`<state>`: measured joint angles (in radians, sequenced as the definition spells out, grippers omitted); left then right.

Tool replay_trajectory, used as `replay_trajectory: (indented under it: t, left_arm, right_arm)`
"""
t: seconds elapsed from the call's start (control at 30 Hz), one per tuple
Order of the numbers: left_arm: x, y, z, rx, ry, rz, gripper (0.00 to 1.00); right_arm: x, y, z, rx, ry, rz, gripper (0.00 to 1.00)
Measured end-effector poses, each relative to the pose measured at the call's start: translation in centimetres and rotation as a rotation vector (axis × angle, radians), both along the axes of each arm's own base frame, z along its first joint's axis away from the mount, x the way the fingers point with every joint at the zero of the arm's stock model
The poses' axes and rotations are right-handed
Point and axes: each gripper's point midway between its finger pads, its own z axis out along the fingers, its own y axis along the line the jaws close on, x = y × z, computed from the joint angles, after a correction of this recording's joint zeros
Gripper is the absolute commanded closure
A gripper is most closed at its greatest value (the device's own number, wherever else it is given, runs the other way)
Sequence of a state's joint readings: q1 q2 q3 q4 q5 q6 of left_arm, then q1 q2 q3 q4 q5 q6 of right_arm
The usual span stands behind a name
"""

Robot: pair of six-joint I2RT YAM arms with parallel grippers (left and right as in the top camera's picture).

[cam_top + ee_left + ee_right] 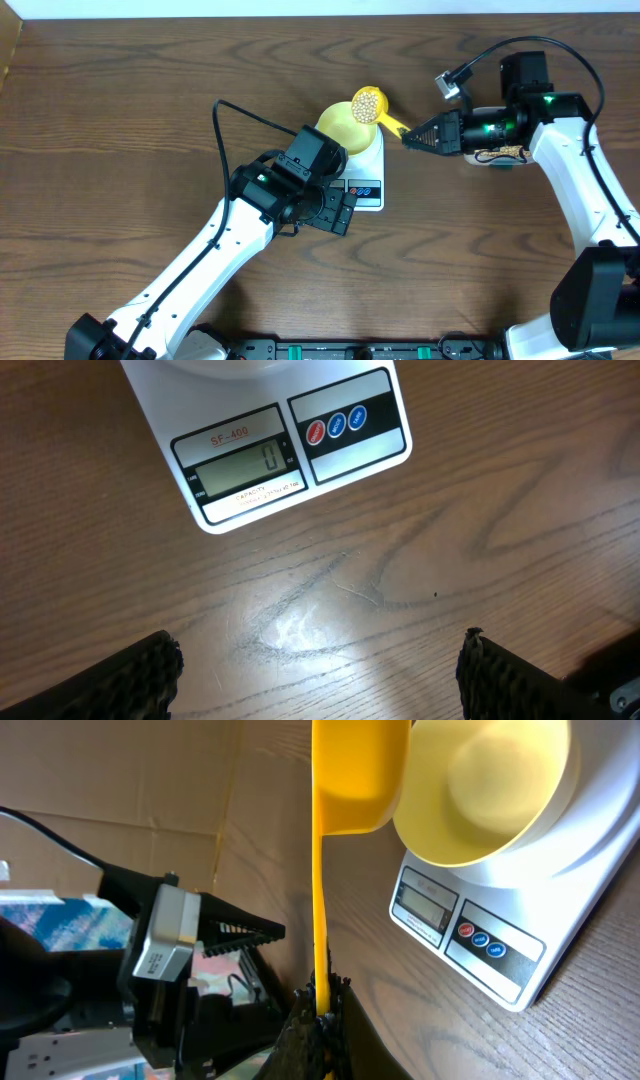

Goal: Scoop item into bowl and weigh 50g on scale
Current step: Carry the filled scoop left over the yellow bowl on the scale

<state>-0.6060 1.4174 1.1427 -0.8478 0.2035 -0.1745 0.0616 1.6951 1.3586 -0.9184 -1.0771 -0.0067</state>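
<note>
The right fingers [420, 134] clamp the handle of the yellow scoop [350, 770], which holds the beans [369, 101] at the rim of the bowl [490, 790] on the scale [270, 440]. The blurred bowl seems empty. The left fingers [145, 675] are spread wide, holding nothing, above the surface [400, 580] just before the scale.

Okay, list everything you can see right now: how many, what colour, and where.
beans: many, tan, heaped in the scoop's cup above the bowl
measuring scoop: one, yellow, held by its handle, cup over the bowl's rim
bowl: one, pale yellow, on the scale's platform, looks empty
scale: one, white with one red and two blue buttons, mid-table, display reads 0
table: one, brown wood, under everything
left pincer: one, black, open, hovers in front of the scale
right pincer: one, black, shut on the scoop's handle
</note>
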Motion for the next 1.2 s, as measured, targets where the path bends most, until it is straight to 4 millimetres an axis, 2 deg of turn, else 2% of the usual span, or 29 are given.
replay_trajectory:
  t: [0.63,1.0,1.2]
  left_arm:
    - [0.0,0.0,0.0,0.000,0.000,0.000,0.10]
    - [0.0,0.0,0.0,0.000,0.000,0.000,0.10]
    - [0.0,0.0,0.0,0.000,0.000,0.000,0.10]
  right_arm:
    - [-1.0,2.0,-3.1,-0.220,-0.017,0.045,0.99]
    - [0.1,2.2,-4.1,-0.320,-0.082,0.025,0.99]
    - [0.4,3.0,-4.5,-0.370,-0.133,0.035,0.99]
